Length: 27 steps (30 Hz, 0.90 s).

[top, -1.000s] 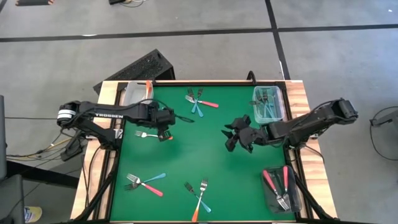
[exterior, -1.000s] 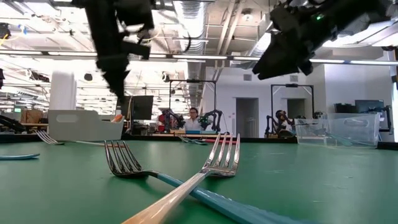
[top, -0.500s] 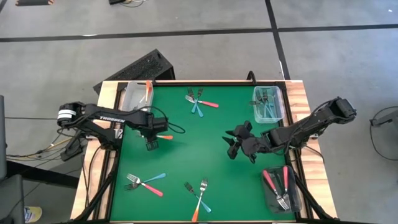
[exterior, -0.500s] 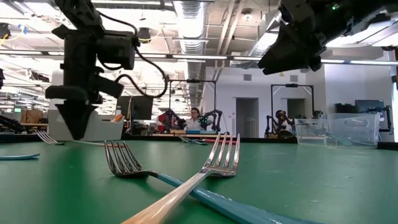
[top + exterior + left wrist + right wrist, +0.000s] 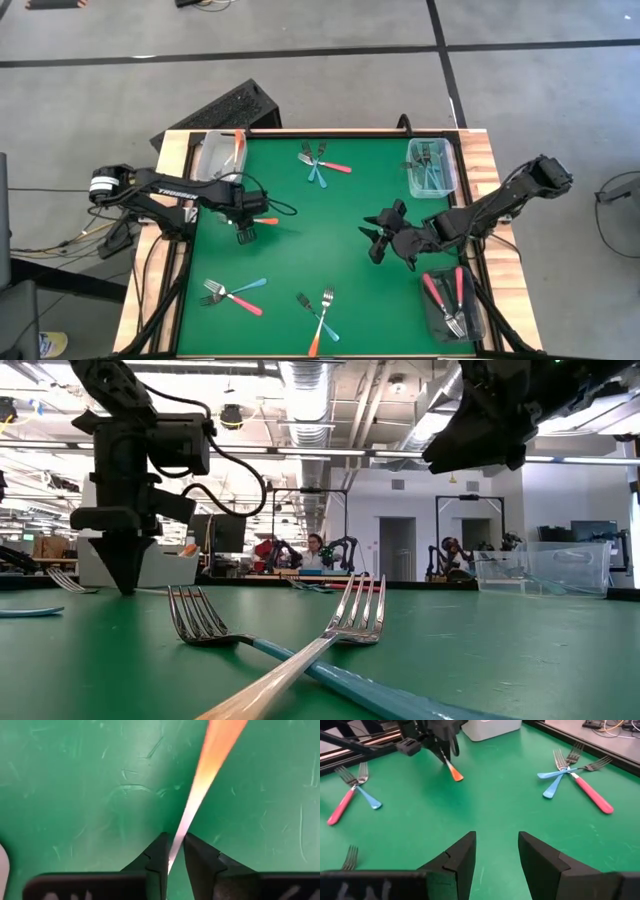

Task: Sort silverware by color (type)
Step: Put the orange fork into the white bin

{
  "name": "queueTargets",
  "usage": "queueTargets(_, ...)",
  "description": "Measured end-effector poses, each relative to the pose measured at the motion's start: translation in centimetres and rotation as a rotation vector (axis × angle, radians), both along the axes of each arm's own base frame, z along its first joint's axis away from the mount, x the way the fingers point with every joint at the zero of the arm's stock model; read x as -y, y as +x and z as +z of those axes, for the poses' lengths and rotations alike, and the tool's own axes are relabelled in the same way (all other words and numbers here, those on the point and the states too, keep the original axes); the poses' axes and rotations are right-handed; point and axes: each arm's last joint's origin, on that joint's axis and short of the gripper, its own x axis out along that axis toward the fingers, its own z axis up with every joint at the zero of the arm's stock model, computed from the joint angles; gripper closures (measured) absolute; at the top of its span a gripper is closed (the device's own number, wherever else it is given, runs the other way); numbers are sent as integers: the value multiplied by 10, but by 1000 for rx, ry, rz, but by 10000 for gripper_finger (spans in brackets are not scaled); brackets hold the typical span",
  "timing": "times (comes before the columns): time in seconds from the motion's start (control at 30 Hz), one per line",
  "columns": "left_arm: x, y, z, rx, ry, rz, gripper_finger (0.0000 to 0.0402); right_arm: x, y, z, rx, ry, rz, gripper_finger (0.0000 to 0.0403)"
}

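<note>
An orange-handled fork (image 5: 264,220) lies flat on the green mat at the left. My left gripper (image 5: 243,231) stands over it, pointing down and shut on it. The fork also shows in the left wrist view (image 5: 210,755) and the right wrist view (image 5: 454,772). The arm hides part of it from above. My right gripper (image 5: 384,241) hangs open above the mat right of centre, holding nothing (image 5: 497,852). Three crossed forks lie at the far centre (image 5: 322,165), and crossed pairs at the near left (image 5: 232,293) and near centre (image 5: 320,315). My left gripper pinches the orange fork at its thin neck (image 5: 178,842), where the orange handle pales toward the metal, between its two fingertips (image 5: 161,855). The fingers come from above, pointing down, and lie across the fork. The fork lies flat on the mat.
A clear bin (image 5: 215,150) with an orange fork stands at the far left corner. A clear bin (image 5: 432,166) holding blue forks stands at the far right. A dark bin (image 5: 452,305) with pink-red forks stands at the near right. The mat's middle is bare.
My left gripper has come down onto the mat, shifting toward the left and near edges, and its fingers have drawn together about the orange fork. My right gripper has drifted toward the near edge, still open.
</note>
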Motion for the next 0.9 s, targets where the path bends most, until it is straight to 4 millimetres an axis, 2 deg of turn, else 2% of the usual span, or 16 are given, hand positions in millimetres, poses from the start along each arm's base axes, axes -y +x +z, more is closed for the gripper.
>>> queueTargets(0.23, -3, 7, 9, 44, 44, 54, 396, -7, -4, 1, 24, -26, -34, 231)
queueTargets(0.43, -24, 25, 45, 120, 245, 170, 399, -7, -4, 1, 32, -12, -41, 231)
queueTargets(0.57, -47, 34, 81, 172, 354, 251, 399, -7, -4, 1, 31, -12, -41, 231)
queueTargets(0.73, -84, 25, 115, 104, 553, 387, 400, -7, -4, 0, 30, -6, -46, 231)
queueTargets(0.9, -121, -1, 118, 37, 562, 543, 400, -6, -6, -2, 14, 2, -57, 231)
